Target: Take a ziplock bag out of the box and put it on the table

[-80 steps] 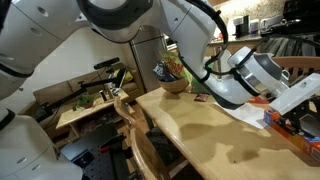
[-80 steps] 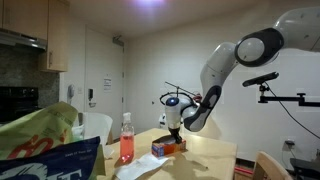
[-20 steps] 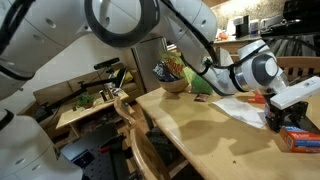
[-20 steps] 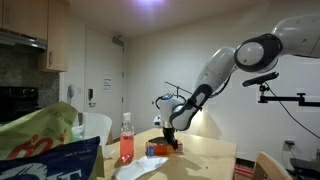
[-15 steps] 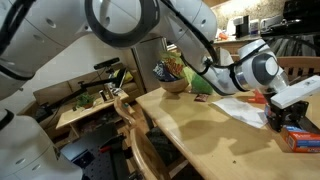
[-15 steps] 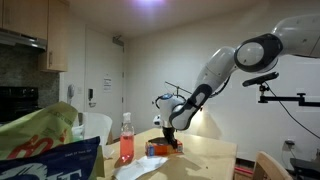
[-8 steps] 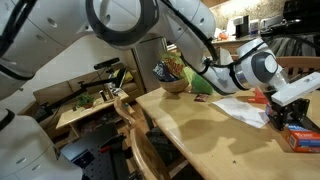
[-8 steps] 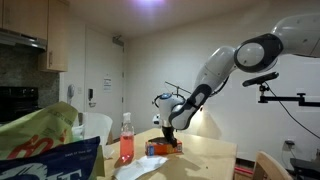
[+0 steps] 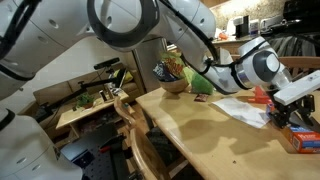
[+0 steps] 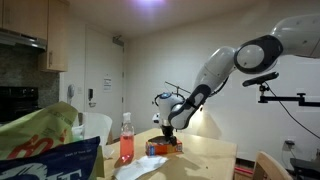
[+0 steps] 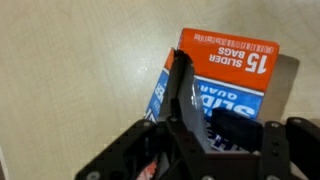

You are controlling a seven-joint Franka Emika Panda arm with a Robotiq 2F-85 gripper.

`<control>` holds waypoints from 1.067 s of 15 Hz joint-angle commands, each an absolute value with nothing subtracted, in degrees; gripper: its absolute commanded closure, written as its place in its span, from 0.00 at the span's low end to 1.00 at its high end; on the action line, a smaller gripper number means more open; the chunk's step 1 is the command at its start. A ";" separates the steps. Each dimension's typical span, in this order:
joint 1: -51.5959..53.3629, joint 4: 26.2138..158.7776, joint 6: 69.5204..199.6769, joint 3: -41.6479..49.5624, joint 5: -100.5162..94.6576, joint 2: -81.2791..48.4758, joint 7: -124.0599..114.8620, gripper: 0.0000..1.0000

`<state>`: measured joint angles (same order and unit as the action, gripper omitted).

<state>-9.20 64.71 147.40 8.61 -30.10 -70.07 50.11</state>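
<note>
The box is an orange-red carton with a blue panel and white lettering. It lies flat on the pale wooden table, and both exterior views show it. My gripper hangs right over the box, its jaws apart. One dark finger runs along the raised left flap. The other pad sits over the blue panel, and the panel shows in the gap. In both exterior views the gripper is down at the box. The ziplock bag is hidden; only the box shows between the fingers.
A flat whitish sheet lies on the table beside the box. A pink spray bottle stands near it. A bowl and a green object sit at the far edge. A wooden chair and a cluttered bench stand beside the table.
The jaws are less far apart than before while the gripper stays down at the box. The arm has shifted and turned, and so has the box.
</note>
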 commanded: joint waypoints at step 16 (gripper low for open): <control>-9.15 58.94 127.15 4.68 -20.74 -70.26 53.75 0.00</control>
